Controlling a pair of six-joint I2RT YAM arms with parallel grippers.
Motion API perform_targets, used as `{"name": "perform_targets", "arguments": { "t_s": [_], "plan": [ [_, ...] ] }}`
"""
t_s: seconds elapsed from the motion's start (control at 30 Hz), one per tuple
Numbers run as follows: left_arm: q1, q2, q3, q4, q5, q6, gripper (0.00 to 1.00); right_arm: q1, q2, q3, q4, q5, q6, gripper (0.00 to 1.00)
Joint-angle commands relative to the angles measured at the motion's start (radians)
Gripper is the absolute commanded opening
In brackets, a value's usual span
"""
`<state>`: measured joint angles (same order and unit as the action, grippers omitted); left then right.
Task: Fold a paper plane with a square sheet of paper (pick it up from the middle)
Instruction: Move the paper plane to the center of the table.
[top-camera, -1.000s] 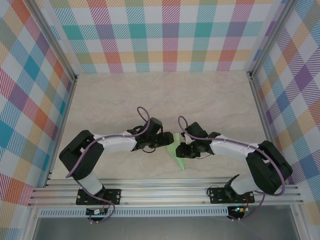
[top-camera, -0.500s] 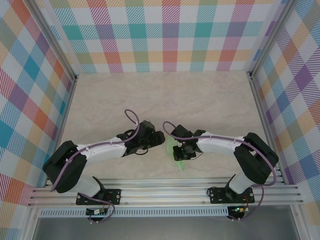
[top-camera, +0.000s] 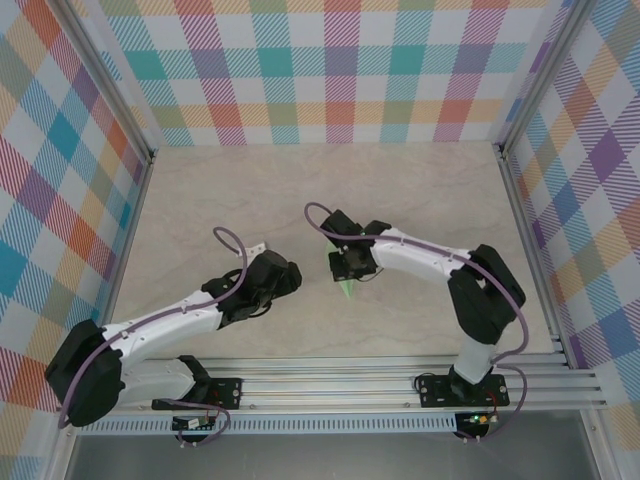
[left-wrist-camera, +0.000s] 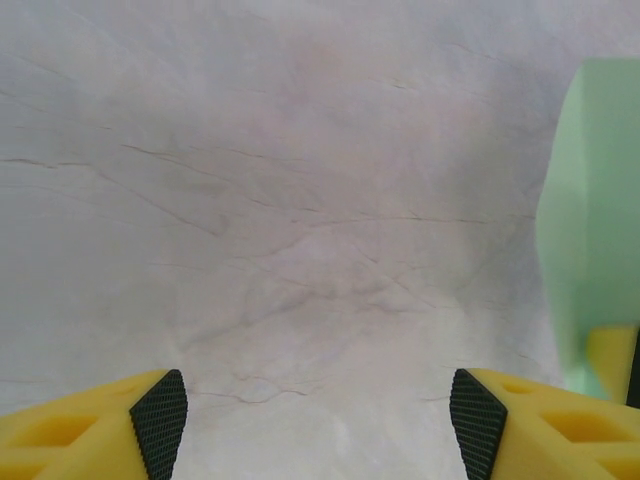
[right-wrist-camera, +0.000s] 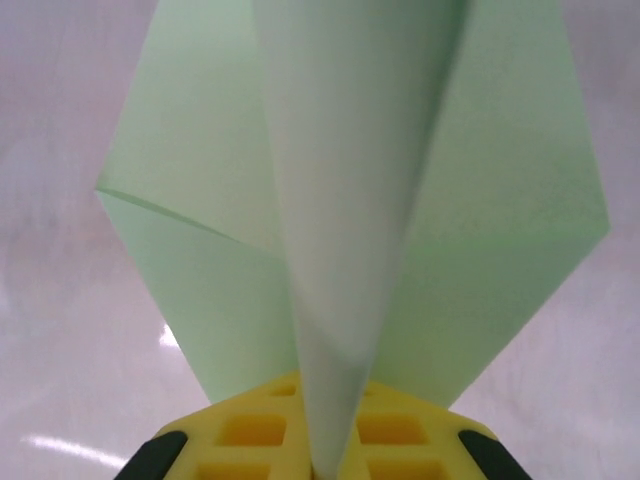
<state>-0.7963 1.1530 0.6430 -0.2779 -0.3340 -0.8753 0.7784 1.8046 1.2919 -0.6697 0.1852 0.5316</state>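
The square sheet of paper (right-wrist-camera: 350, 200) is pale green and folded into a pointed paper plane shape with a raised centre crease. My right gripper (right-wrist-camera: 330, 455) is shut on that centre fold, with the wings spreading to both sides above the yellow fingers (right-wrist-camera: 250, 430). From above, the right gripper (top-camera: 347, 268) is near the table's middle and a green tip of the paper (top-camera: 347, 289) pokes out beneath it. My left gripper (top-camera: 292, 271) is to its left, apart from the paper. It stands open (left-wrist-camera: 318, 425) over bare table, with the paper (left-wrist-camera: 590, 220) at its right edge.
The pale marbled table (top-camera: 250, 200) is walled by plaid panels at the back (top-camera: 330, 70) and both sides. An aluminium rail (top-camera: 330, 385) runs along the near edge by the arm bases. Free room lies at the back and far right.
My right gripper has closed on the paper and carried it away from the near rail, towards the middle. My left arm has drawn back to the left, away from the paper.
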Motion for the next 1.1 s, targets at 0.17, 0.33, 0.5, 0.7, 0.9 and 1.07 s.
{"name": "perform_targets", "arguments": {
  "t_s": [0.17, 0.33, 0.5, 0.7, 0.9, 1.07],
  "plan": [
    [0.04, -0.183, -0.1, -0.131, -0.134, -0.008, 0.77, -0.088, 0.297, 0.315, -0.12, -0.017, -0.018, 0.11],
    [0.061, -0.254, -0.119, -0.169, -0.141, 0.018, 0.77, -0.089, 0.4, 0.414, -0.162, -0.037, -0.03, 0.14],
    [0.073, -0.277, -0.124, -0.185, -0.146, 0.038, 0.77, -0.089, 0.369, 0.434, -0.185, -0.023, -0.046, 0.27],
    [0.082, -0.272, -0.116, -0.182, -0.149, 0.054, 0.78, -0.088, 0.236, 0.457, -0.247, -0.019, -0.086, 0.47],
    [0.109, -0.267, -0.082, -0.206, -0.225, 0.131, 0.82, -0.093, -0.072, 0.29, -0.175, 0.135, -0.131, 0.62],
    [0.181, -0.229, -0.025, -0.216, -0.363, 0.277, 0.96, -0.206, -0.378, -0.03, 0.017, 0.38, -0.161, 0.98]
  ]
}}
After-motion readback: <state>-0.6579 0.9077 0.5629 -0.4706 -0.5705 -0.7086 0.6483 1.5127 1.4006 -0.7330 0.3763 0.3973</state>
